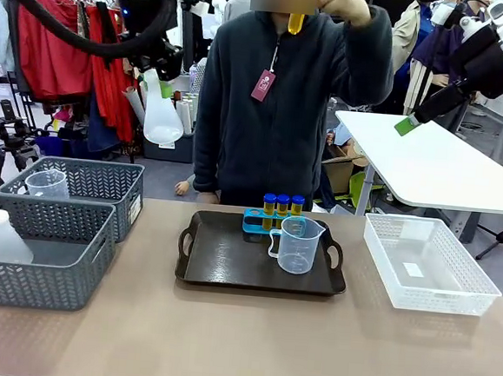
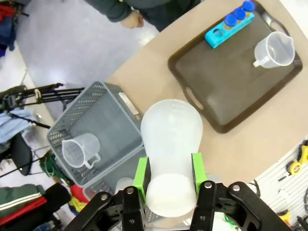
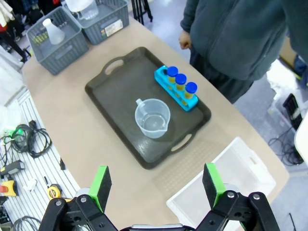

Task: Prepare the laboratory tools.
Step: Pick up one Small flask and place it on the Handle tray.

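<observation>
One translucent white conical flask [image 2: 171, 139] clamped in left tool [image 2: 169, 169]; right tool [image 3: 156, 180] wide

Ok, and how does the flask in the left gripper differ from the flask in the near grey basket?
The held flask is up in the air, its neck clamped between the pads of the left gripper; the basket flask stands free in the near grey basket. The held flask leans slightly, base lowest; the basket flask stands upright. Both are translucent white and conical.
</observation>
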Robot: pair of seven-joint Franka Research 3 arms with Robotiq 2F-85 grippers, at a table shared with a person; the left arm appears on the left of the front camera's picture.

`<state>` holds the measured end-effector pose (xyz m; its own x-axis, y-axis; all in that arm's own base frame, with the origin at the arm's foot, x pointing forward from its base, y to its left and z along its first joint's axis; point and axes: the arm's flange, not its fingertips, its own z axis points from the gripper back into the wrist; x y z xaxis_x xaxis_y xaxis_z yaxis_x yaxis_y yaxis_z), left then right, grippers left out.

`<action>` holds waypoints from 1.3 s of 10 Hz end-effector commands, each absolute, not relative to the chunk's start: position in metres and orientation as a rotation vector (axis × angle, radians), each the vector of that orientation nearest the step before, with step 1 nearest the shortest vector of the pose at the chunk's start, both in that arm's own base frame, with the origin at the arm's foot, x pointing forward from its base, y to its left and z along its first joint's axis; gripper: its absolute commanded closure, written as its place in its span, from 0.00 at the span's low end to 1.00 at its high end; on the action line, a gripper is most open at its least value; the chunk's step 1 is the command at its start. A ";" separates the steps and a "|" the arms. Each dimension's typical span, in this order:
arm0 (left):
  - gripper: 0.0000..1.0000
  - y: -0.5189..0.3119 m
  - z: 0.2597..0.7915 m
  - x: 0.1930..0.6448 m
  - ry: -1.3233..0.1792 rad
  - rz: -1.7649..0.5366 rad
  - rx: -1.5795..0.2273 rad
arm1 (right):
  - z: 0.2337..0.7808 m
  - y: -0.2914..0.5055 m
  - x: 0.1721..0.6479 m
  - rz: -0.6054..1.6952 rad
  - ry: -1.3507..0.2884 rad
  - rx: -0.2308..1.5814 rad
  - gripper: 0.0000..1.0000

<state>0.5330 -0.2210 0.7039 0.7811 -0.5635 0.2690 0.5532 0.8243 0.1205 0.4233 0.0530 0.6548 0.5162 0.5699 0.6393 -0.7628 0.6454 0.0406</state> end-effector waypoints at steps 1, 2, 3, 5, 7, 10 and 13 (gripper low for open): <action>1.00 -0.232 0.708 0.541 -0.307 -0.656 0.025 | 0.656 0.052 0.424 0.829 -0.642 0.350 0.00; 1.00 -0.239 0.703 0.544 -0.298 -0.671 0.025 | 0.656 0.052 0.424 0.829 -0.642 0.350 0.00; 1.00 -0.243 0.699 0.549 -0.293 -0.678 0.008 | 0.656 0.052 0.424 0.829 -0.642 0.350 0.00; 1.00 -0.248 0.694 0.551 -0.264 -0.677 -0.026 | 0.656 0.052 0.424 0.829 -0.642 0.350 0.00; 1.00 -0.245 0.687 0.544 -0.283 -0.656 0.018 | 0.656 0.052 0.424 0.829 -0.642 0.350 0.00; 1.00 -0.248 0.682 0.547 -0.275 -0.658 0.006 | 0.656 0.052 0.424 0.829 -0.642 0.350 0.00; 1.00 -0.271 0.660 0.566 -0.248 -0.755 0.004 | 0.656 0.052 0.424 0.829 -0.642 0.350 0.00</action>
<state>0.5576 -0.2618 0.6592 0.7310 -0.6451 0.2225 0.6433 0.7602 0.0907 0.4233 0.0531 0.6548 0.5162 0.5700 0.6393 -0.7628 0.6453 0.0405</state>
